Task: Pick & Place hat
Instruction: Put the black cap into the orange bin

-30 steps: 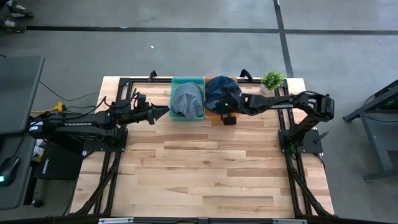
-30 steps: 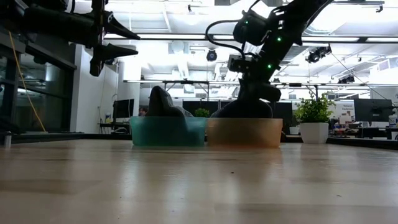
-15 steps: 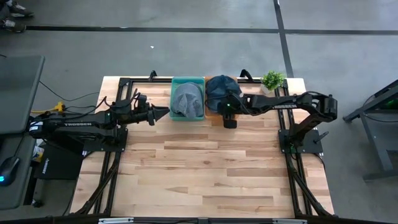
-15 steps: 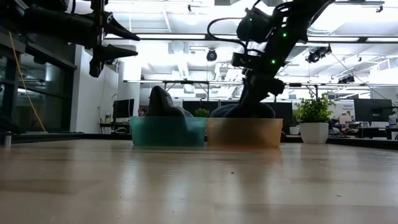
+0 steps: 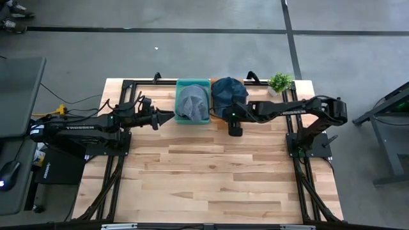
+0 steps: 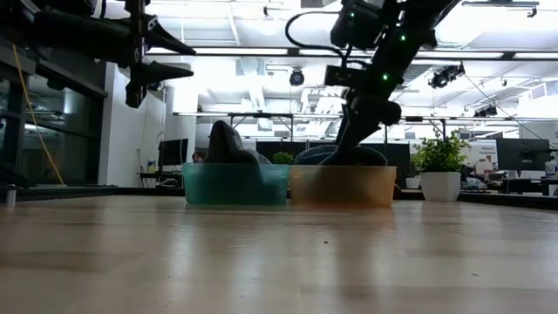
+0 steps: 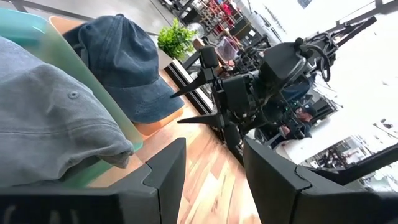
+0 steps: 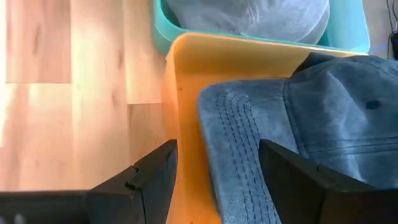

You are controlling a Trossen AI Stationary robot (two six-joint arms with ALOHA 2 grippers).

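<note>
A blue denim hat (image 5: 227, 93) lies in the orange bin (image 8: 184, 99), its brim (image 8: 239, 149) over the bin's near side. A grey hat (image 5: 192, 102) lies in the teal bin (image 5: 179, 118) beside it. My right gripper (image 8: 214, 186) is open, just above the near end of the orange bin, its fingers standing on either side of the denim brim without touching it. My left gripper (image 5: 171, 115) hovers open at the left of the teal bin, high above the table in the low view (image 6: 166, 57).
A small potted plant (image 5: 280, 82) stands at the far right of the bins. The two bins sit side by side at the table's far edge. Bare wooden tabletop (image 5: 211, 172) stretches from the bins to the near edge.
My right gripper has opened and let go of the denim hat, then risen and drawn back a little toward the table's near edge. The hat has settled into the orange bin.
</note>
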